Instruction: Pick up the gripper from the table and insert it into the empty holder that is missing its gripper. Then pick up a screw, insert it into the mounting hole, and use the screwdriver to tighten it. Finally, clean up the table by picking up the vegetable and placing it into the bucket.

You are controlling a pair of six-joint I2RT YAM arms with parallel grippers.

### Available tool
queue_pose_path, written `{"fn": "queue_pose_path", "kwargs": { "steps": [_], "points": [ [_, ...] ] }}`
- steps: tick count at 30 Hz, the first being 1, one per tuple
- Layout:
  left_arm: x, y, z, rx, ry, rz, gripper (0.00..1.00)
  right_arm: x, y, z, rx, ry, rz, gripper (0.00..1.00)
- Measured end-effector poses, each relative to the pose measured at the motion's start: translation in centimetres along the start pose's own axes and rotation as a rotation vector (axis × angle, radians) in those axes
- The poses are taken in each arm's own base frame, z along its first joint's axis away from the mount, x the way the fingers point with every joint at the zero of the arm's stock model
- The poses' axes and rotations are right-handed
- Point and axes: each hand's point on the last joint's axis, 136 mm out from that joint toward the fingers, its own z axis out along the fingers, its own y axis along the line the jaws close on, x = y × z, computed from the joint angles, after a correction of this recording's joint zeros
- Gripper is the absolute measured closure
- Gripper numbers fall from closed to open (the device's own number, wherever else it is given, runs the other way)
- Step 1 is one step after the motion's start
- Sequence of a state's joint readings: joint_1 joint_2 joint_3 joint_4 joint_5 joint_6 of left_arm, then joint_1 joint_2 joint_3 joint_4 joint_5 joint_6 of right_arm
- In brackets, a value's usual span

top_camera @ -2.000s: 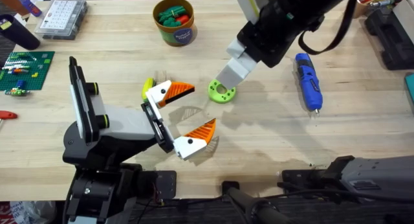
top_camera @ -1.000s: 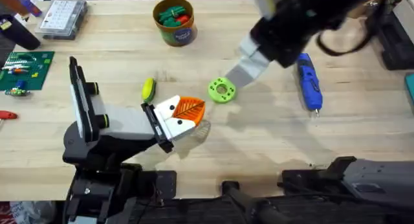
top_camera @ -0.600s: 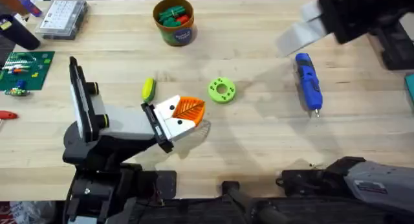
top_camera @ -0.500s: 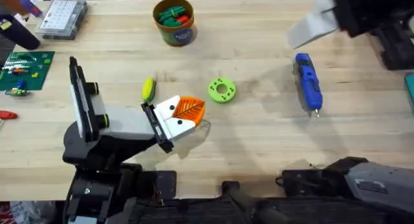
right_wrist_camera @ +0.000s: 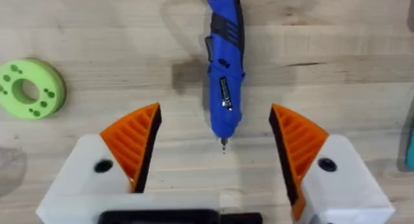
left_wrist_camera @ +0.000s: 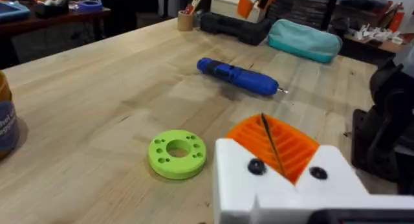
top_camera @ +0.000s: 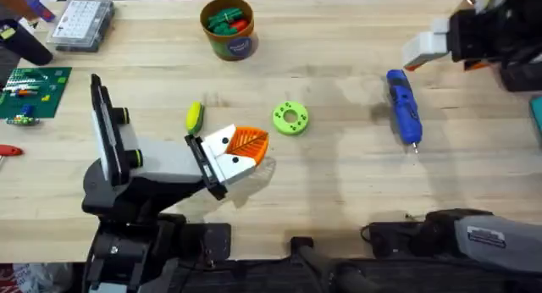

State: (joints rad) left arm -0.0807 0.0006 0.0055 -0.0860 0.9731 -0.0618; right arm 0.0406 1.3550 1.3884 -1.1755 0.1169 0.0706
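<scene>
The blue screwdriver (top_camera: pixel 403 107) lies on the table at the right, tip toward the front edge. My right gripper (right_wrist_camera: pixel 217 146) hangs open above the screwdriver (right_wrist_camera: pixel 224 62), its orange pads near the handle end; the right arm (top_camera: pixel 483 35) is at the far right. My left gripper (top_camera: pixel 241 149) sits mid-table, shut, orange pads pressed together (left_wrist_camera: pixel 272 146). The yellow-green vegetable (top_camera: pixel 195 117) lies just beyond it to the left. The orange bucket (top_camera: pixel 229 26) stands at the back centre. No loose gripper, empty holder or loose screw is in view.
A lime-green ring with holes (top_camera: pixel 290 118) lies between the left gripper and the screwdriver. A clear compartment box (top_camera: pixel 80 22) and a green brick plate (top_camera: pixel 30 90) sit at the back left. A teal pouch (left_wrist_camera: pixel 304 39) and black cases stand at the right edge.
The right arm swung from above the lime ring to the far right, past the screwdriver. The left gripper shut its fingers and has stayed still since.
</scene>
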Motion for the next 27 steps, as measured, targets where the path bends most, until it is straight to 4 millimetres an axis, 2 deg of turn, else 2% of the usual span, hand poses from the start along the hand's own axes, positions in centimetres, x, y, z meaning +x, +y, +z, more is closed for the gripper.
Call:
{"fn": "queue_pose_path", "kwargs": {
  "steps": [5, 6, 17, 27],
  "points": [
    [0.0, 0.0, 0.0, 0.0, 0.0, 0.0, 0.996, 0.3, -0.4, 2.9, -0.034, 0.007, -0.002, 0.005],
    [0.0, 0.0, 0.0, 0.0, 0.0, 0.0, 0.996, 0.9, -0.5, 4.6, -0.053, 0.038, -0.017, 0.004],
    [0.0, 0.0, 0.0, 0.0, 0.0, 0.0, 0.996, 0.8, -0.7, 10.2, -0.077, 0.149, -0.114, 0.004],
    [0.0, 0.0, 0.0, 0.0, 0.0, 0.0, 0.996, 0.6, -1.8, 15.2, -0.076, 0.212, -0.114, 0.003]
  ]
}}
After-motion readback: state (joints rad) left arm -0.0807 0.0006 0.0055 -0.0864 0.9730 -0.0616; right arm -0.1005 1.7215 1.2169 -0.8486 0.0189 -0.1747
